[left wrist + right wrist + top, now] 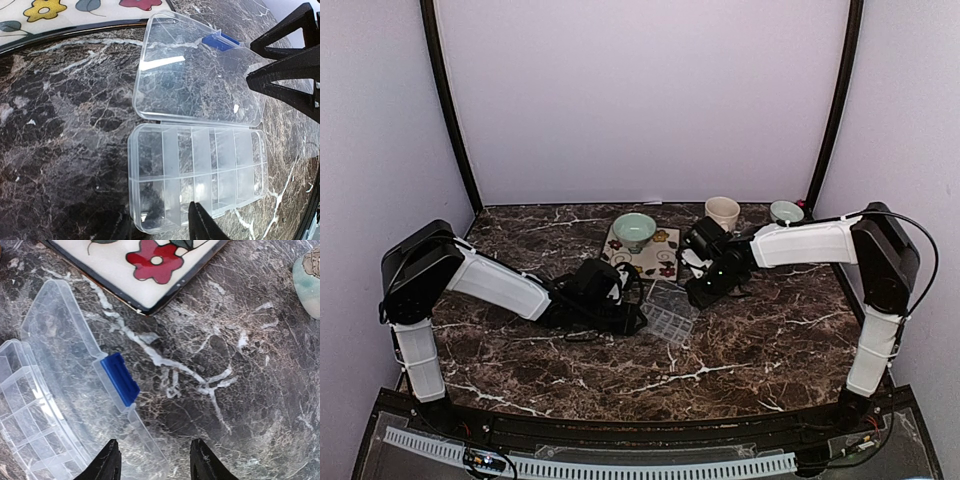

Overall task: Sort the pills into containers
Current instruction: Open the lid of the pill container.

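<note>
The clear pill box [670, 312] lies open on the marble between my two grippers. In the left wrist view its two rows of compartments [197, 172] are nearest and the lid [197, 70] with a blue clasp [220, 41] lies flat beyond. No pill shows for certain. A tiny whitish speck [180, 198] shows on the lid, and I cannot tell what it is. My left gripper [158, 210] is open and empty over the box's near edge. My right gripper [154, 441] is open and empty, with one finger over the lid's edge [140, 435].
A flowered tile [645, 252] carries a pale green bowl [634, 230] behind the box. A cream cup [722, 212] and a small green bowl [786, 212] stand at the back right. The right gripper's black fingers [282, 65] show past the lid.
</note>
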`<state>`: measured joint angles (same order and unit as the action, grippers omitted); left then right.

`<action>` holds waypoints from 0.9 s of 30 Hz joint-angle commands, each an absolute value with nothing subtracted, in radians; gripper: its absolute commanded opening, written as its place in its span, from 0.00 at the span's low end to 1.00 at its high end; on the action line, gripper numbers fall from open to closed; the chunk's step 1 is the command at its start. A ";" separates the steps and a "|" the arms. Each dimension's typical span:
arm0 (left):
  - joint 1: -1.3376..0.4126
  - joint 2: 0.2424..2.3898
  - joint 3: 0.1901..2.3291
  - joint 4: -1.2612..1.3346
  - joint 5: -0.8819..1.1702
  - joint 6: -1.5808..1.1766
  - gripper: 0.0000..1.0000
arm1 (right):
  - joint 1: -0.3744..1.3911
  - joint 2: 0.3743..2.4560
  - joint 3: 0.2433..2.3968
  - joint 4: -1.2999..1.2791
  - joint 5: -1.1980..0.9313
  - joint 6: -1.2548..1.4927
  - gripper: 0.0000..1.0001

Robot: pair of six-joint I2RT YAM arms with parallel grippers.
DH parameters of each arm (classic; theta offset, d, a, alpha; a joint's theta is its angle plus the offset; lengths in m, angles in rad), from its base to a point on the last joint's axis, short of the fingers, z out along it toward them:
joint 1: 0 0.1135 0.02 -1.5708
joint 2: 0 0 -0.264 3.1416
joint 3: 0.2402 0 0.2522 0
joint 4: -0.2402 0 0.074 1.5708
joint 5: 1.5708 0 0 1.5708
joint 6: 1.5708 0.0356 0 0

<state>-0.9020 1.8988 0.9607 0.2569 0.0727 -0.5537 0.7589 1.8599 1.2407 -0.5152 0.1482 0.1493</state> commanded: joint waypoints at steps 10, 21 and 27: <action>-0.911 1.910 0.969 0.184 0.048 -0.523 0.42 | 0.740 1.891 1.223 -0.479 0.183 0.163 0.52; -0.911 1.908 0.976 0.179 0.043 -0.517 0.42 | 0.737 1.907 1.209 -0.475 0.181 0.170 0.54; -0.911 1.899 0.988 0.172 0.031 -0.508 0.42 | 0.736 1.893 1.203 -0.474 0.178 0.175 0.54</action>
